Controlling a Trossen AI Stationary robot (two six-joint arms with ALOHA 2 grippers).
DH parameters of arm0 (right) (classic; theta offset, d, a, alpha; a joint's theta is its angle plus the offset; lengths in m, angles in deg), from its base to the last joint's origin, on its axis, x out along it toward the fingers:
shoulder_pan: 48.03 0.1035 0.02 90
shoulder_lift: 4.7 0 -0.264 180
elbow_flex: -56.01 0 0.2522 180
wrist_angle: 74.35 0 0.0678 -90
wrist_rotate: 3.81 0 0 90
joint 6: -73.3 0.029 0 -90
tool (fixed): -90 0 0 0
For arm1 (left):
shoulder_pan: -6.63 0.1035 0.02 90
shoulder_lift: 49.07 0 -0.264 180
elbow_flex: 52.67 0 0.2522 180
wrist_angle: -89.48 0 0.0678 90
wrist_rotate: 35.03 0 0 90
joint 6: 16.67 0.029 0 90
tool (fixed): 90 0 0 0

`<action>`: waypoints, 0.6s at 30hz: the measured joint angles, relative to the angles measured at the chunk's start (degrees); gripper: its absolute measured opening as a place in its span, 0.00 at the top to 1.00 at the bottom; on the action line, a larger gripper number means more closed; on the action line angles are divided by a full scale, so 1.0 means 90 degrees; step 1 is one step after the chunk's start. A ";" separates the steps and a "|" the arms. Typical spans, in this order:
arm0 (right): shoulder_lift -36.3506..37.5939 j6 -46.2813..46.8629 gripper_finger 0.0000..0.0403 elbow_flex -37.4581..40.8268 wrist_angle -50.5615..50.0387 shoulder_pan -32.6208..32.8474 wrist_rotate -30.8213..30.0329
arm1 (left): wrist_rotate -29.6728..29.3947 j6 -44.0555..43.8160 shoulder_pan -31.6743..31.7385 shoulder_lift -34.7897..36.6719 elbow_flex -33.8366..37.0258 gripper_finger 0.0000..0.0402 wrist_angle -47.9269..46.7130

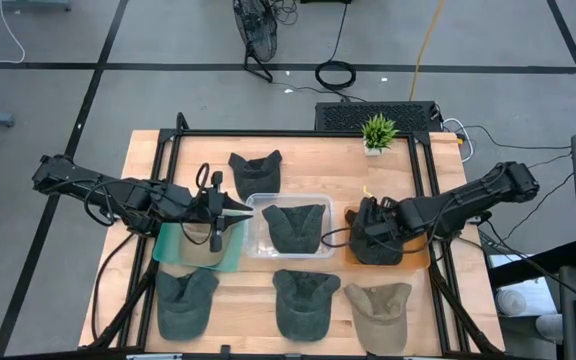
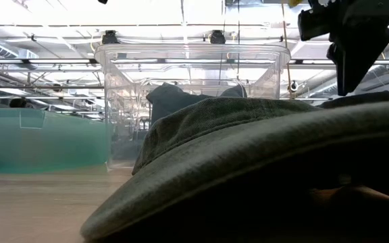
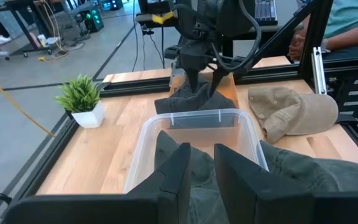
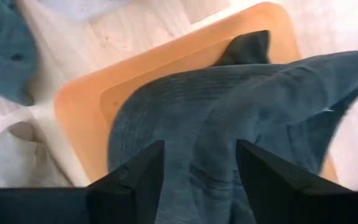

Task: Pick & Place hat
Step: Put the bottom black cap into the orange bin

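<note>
A dark grey hat lies on an orange tray at the table's right. My right gripper is right over it, pointing down and open. Its fingers stand on either side of a raised ridge of the hat's cloth. My left gripper hovers level at the left rim of a clear bin. It points toward the table's right, is slightly open and holds nothing. A second dark hat lies inside the bin. My right gripper comes at the hat on the orange tray from above, fingers down at the bunched cloth. I cannot tell whether they touch it. The hat rests on the tray.
A green tray sits below my left gripper. Loose hats lie on the wood: a dark one at the far side, two dark ones and a tan one near the front. A potted plant stands at the far edge. A person sits beyond the table.
</note>
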 joint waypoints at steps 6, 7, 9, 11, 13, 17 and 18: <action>0.0002 0.0094 0.53 0.0020 0.0029 -0.0001 -0.0366 | -0.0002 0.0000 0.0000 0.0000 0.0000 0.80 -0.0070; 0.0004 0.0088 0.54 0.0071 0.0094 -0.0001 -0.0356 | -0.0002 0.0000 0.0000 0.0000 0.0000 0.80 -0.0092; 0.0002 0.0076 0.57 0.0234 0.0219 -0.0001 -0.0331 | -0.0002 -0.0002 0.0000 0.0000 0.0000 0.80 -0.0118; 0.0002 0.0127 0.60 0.0425 0.0294 -0.0001 -0.0286 | -0.0004 -0.0005 0.0000 0.0000 0.0000 0.80 -0.0135; 0.0002 0.0142 0.63 0.0585 0.0268 -0.0001 -0.0079 | -0.0005 -0.0005 0.0000 0.0000 0.0000 0.80 -0.0134; 0.0025 0.0142 0.71 0.0646 0.0240 0.0004 -0.0064 | -0.0007 -0.0007 0.0000 0.0000 0.0000 0.80 -0.0141; 0.0037 0.0144 0.74 0.0646 0.0221 0.0019 -0.0117 | -0.0007 -0.0007 0.0000 0.0000 0.0000 0.80 -0.0147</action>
